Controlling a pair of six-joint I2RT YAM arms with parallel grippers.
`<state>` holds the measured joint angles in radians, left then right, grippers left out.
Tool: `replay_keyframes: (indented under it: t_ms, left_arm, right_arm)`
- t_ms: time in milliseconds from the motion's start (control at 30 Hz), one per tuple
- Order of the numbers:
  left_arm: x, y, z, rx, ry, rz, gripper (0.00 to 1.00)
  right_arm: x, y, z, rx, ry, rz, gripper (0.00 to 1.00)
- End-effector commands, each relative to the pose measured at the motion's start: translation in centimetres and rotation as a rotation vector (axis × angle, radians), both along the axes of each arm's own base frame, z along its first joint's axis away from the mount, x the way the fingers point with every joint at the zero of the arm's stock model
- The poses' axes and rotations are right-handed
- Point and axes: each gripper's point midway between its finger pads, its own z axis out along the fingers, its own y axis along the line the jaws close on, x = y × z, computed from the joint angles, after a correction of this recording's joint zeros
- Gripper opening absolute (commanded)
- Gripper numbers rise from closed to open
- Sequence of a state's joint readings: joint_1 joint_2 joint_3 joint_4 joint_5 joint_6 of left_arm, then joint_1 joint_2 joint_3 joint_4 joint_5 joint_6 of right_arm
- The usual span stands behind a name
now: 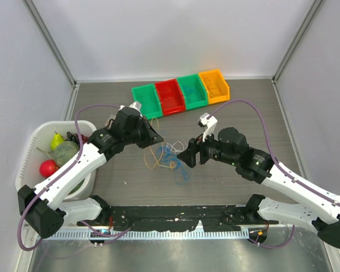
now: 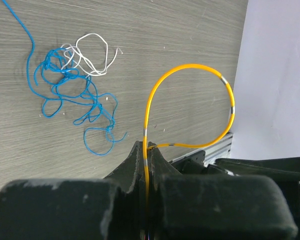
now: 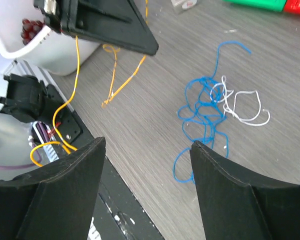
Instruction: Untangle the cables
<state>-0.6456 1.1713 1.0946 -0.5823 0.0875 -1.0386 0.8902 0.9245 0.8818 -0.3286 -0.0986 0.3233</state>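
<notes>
Top external: apparently three cables (image 1: 175, 160), four bins (image 1: 171, 97)

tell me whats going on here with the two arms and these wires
Two robot arms are working on a bunch of thin cables on the table. The left gripper is shut on the orange-yellow cable, which loops up out of its fingers and looks clear of the others. The right gripper is open and holds nothing, hanging over the blue cable. That one lies in a loose knot with the white cable snagged in it, so those two are not separated yet.
</notes>
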Motion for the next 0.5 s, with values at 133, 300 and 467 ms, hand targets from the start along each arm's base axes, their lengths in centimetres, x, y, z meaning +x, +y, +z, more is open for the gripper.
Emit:
replay_keyframes:
  t_ms: [133, 300, 467]
  left_arm:
    - [0.2, -0.1, 1.7, -0.008, -0.076, -0.047, 0.0]
    - [-0.3, -1.4, 2.5, -0.072, -0.092, -0.111, 0.0]
    - [-0.2, -1.7, 2.9, -0.106, -0.112, -0.109, 0.0]
  right_arm:
    - [-0.7, 4.8, 6.8, 0.206, -0.018, 0.175, 0.75]
    - [1.2, 7.9, 4.6, 0.242, 0.047, 0.181, 0.76]
    - [1.2, 9.5, 3.6, 0.298, 0.111, 0.215, 0.76]
